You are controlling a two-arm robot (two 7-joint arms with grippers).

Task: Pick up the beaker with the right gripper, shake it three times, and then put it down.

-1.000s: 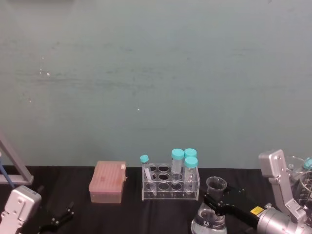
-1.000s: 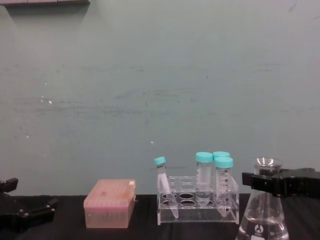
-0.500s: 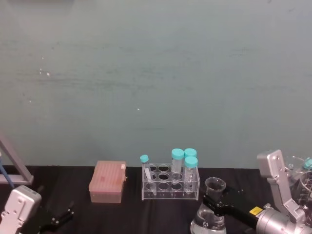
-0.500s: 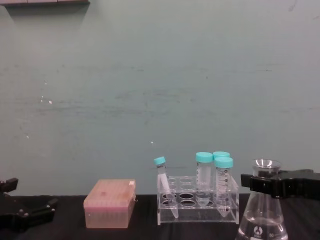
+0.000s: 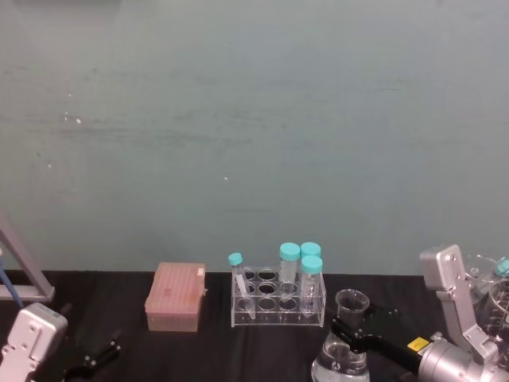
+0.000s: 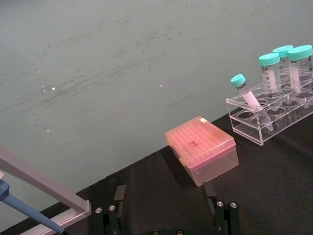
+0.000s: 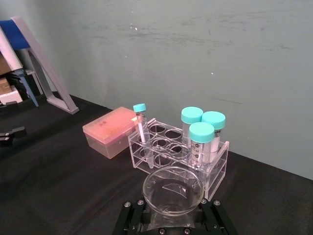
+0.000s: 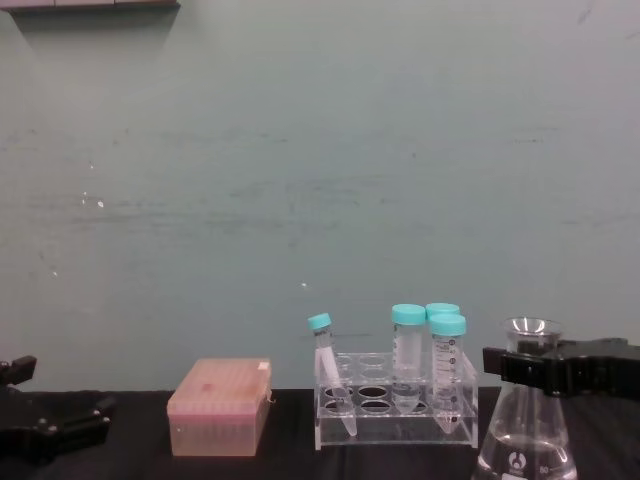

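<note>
The right gripper (image 8: 530, 366) has its jaws clamped on the beaker (image 8: 527, 432) neck near the table's right edge; shaking seems in hand, calling for steady swings; left gripper (image 6: 166, 215) parked, jaws apart.

— Which colours do I see at lower centre?
— Teal caps on the tubes (image 8: 447, 325), a pink box (image 8: 219, 406), my black right gripper (image 8: 520, 366) on the clear beaker (image 8: 527, 440).

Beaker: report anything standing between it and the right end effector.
Nothing visible does. The right end effector is already closed around the neck of the beaker, just under the flared rim. The tube rack stands apart, to the beaker's left and slightly behind it.
</note>
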